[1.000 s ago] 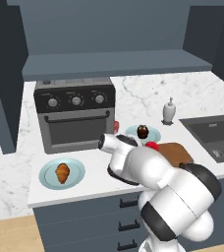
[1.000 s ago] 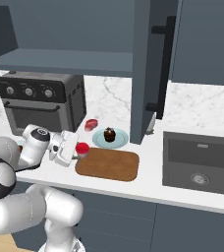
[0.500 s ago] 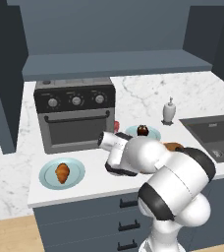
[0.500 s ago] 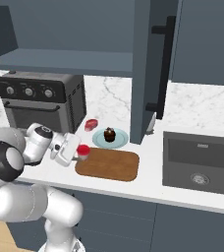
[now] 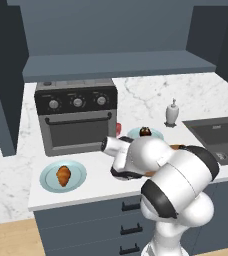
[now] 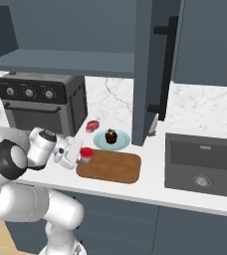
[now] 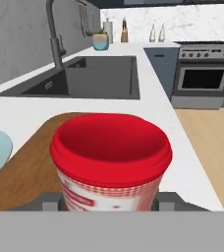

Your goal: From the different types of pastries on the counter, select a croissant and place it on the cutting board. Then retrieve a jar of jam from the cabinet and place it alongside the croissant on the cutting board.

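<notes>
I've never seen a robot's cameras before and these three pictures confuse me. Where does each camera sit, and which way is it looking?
Left base view: behind the arm on its left, looking forward and down at the counter; the white arm rises at lower right.
Right base view: behind on the right; the arm rises at lower left, gripper holding the jar of jam.
Hand view: on the hand, looking along the gripper past the jar toward the sink.
Shared: cutting board, toaster oven, cupcake.
</notes>
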